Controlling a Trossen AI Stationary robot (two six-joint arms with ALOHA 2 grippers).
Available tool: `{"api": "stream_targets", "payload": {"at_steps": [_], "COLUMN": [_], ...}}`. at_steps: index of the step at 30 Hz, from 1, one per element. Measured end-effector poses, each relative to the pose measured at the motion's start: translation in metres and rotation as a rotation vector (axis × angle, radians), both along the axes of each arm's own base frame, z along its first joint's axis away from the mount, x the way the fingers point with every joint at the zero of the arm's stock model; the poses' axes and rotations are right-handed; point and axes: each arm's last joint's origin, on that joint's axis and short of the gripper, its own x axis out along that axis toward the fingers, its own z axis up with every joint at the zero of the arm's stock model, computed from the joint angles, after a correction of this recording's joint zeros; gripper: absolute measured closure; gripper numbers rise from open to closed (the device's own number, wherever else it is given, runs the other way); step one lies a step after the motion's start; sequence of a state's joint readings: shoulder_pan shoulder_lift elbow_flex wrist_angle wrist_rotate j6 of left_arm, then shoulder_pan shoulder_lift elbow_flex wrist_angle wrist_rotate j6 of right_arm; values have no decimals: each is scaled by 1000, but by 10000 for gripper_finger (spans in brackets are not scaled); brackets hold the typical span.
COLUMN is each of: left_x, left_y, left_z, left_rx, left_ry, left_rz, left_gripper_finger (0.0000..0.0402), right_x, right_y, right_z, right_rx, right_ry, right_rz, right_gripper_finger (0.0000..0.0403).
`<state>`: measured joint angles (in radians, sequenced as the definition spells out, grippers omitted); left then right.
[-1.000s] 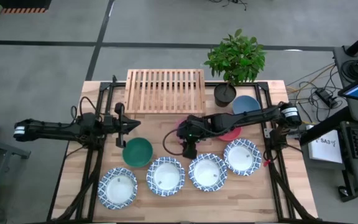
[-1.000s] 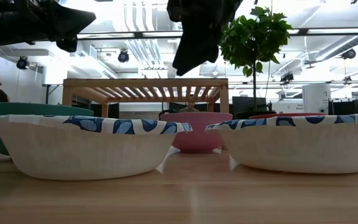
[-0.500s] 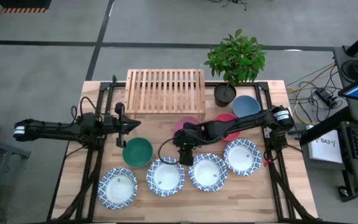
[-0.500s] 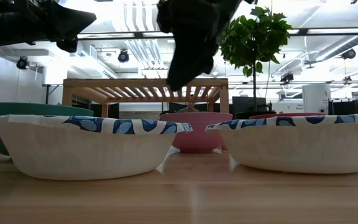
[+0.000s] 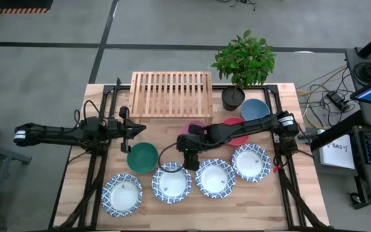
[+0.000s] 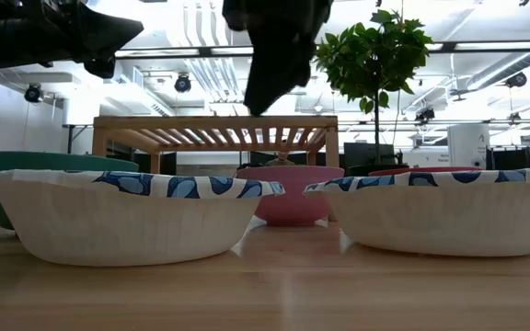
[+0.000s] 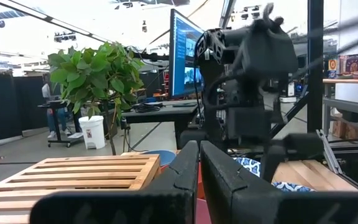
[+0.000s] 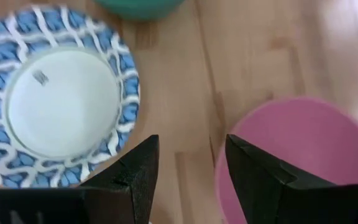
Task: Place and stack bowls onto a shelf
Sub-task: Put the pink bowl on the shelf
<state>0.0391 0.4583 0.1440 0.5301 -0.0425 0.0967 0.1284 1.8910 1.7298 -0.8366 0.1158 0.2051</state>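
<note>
The right end effector [image 5: 187, 158] hangs over the table [image 5: 282, 193], between the pink bowl [image 5: 194, 129] and a white bowl with a blue rim [image 5: 171, 182]. Its two fingers [image 8: 138, 168] are spread apart and hold nothing. The left end effector [image 5: 139, 131] waits over the left side of the table, just above the green bowl [image 5: 142, 157], and its fingers are pressed close together with nothing in them. The wooden shelf [image 5: 171, 95] stands at the back of the table with no bowl on it. Four white bowls with blue rims sit in a row along the front. The red bowl [image 5: 236, 131] and the blue bowl [image 5: 255, 109] sit near the potted plant [image 5: 242, 61], right of the pink bowl.
</note>
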Motion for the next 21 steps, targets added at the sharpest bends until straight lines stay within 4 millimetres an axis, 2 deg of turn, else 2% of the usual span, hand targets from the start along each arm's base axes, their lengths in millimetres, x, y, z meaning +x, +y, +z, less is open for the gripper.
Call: {"api": "stream_targets", "payload": {"at_steps": [6, 10, 16, 21], "left_x": [0, 0, -1, -1], "left_y": [0, 0, 0, 0], "left_z": [0, 0, 1, 9], "left_rx": [0, 0, -3, -18], "left_ry": [0, 0, -13, -39], "left_rz": [0, 0, -1, -5], "left_gripper_finger": [402, 402, 402, 402], "right_x": [1, 6, 8, 8], "right_y": [0, -1, -4, -7], "right_z": [-34, -54, -62, -62], "right_rx": [-34, -56, -138, -135], "right_ry": [174, 229, 245, 243], "right_rz": [-20, -32, -62, -75], "right_gripper_finger": [228, 228, 247, 311]}}
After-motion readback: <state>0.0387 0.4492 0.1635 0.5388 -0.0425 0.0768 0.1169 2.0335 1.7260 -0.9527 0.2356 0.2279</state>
